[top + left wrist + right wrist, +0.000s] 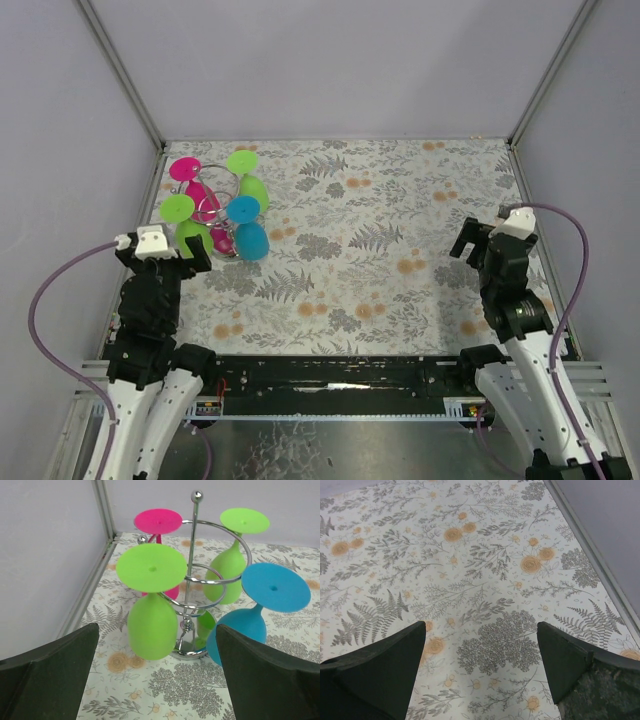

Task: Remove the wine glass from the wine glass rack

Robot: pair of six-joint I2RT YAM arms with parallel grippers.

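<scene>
The wine glass rack (216, 207), silver wire on a round base, stands at the far left of the table with several coloured glasses hanging upside down. In the left wrist view its pole (192, 555) rises behind a green glass (151, 627) and beside a blue glass (239, 630). A pink glass (158, 521) and a second green glass (229, 570) hang further back. My left gripper (157, 630) is open, just short of the nearest green glass and touching nothing. My right gripper (481, 625) is open and empty over bare cloth at the right (470, 245).
A floral cloth (380, 230) covers the table. Grey walls with metal corner posts (118, 70) close it in; the left wall (45, 570) stands close to the rack. The arm bases sit along the near edge (330, 375).
</scene>
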